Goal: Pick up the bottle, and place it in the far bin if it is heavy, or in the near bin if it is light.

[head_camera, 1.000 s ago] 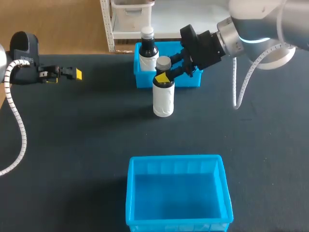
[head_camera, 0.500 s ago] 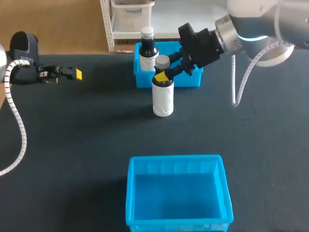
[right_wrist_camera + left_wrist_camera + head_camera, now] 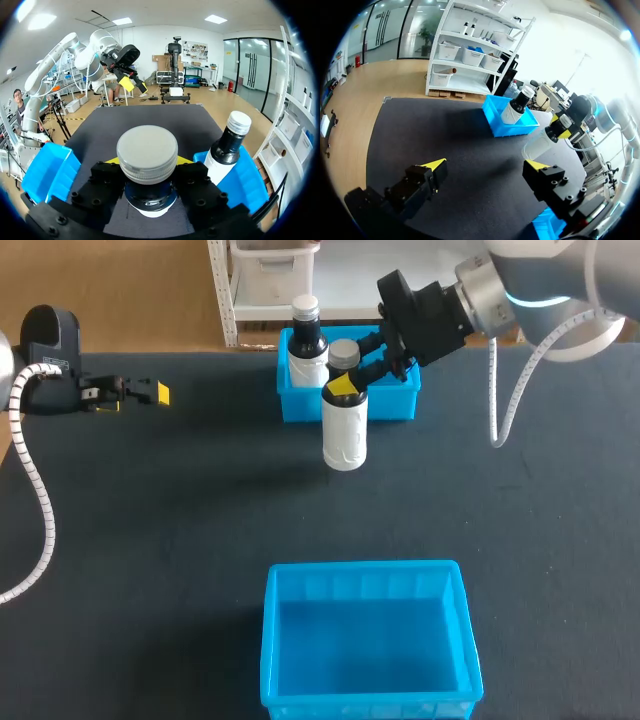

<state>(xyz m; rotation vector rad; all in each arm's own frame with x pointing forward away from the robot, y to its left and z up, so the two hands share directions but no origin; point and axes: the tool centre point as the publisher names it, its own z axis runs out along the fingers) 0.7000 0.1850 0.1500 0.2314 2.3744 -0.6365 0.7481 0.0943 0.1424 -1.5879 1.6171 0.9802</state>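
A white plastic bottle with a grey screw cap (image 3: 345,430) hangs upright in the right gripper (image 3: 348,385). The gripper's two yellow-tipped fingers are closed on the bottle's dark neck from both sides, just under the cap. The bottle's base seems to be lifted just clear of the black table (image 3: 180,520), though how high is hard to tell.

Directly behind the bottle, at the middle of the table's far edge, sits a small blue plastic bin (image 3: 395,403). A dark-necked bottle with a white cap (image 3: 305,345) stands in its left part. A larger blue plastic bin (image 3: 300,570) sits at the middle of the near edge, well apart from the held bottle.

The left gripper (image 3: 486,167) hovers near the table's far left corner. Its fingers are spread wide and hold nothing.

The pick-up looks done, so the step in hand is probably judging the bottle's weight, which cannot be told by eye. If it is heavy, the next move is a short carry back over the small bin's front wall. It should come down to the right of the bottle already there. If it is light, the arm must bring it across the table toward the near edge and lower it into the larger bin. Either way the grip should hold until the bottle is inside the bin walls.
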